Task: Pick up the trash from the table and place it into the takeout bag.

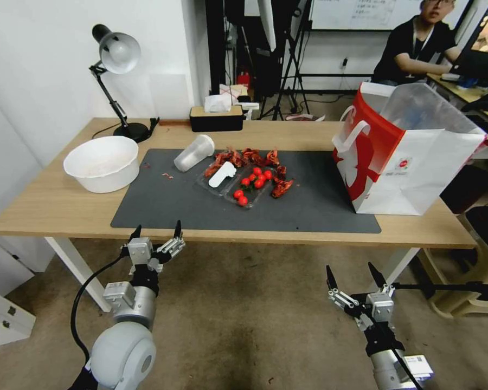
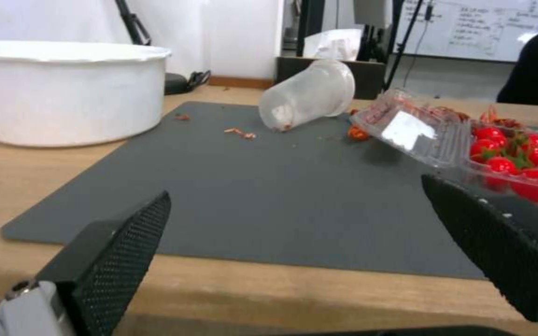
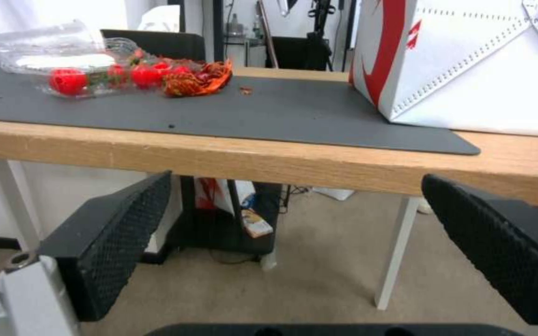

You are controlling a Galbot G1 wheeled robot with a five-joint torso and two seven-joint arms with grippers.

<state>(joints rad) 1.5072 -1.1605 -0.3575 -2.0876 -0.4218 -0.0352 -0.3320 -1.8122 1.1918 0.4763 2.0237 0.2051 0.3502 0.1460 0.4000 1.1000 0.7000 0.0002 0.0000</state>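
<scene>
With both your left gripper (image 1: 156, 232) and right gripper (image 1: 355, 274) spread empty in front of the table (image 1: 54, 208), watch the tipped clear plastic cup (image 1: 193, 153) — it looks ready to roll off the mat (image 1: 320, 211) under a clumsy pinch.

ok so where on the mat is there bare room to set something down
The near strip of the mat, between the tomato tray and the table edge, is bare. So is the patch between the red scraps and the bag. The middle back is crowded: tipped clear cup, tray and scraps sit close together. Both claws are just off the table's front edge, left and right, open.
</scene>
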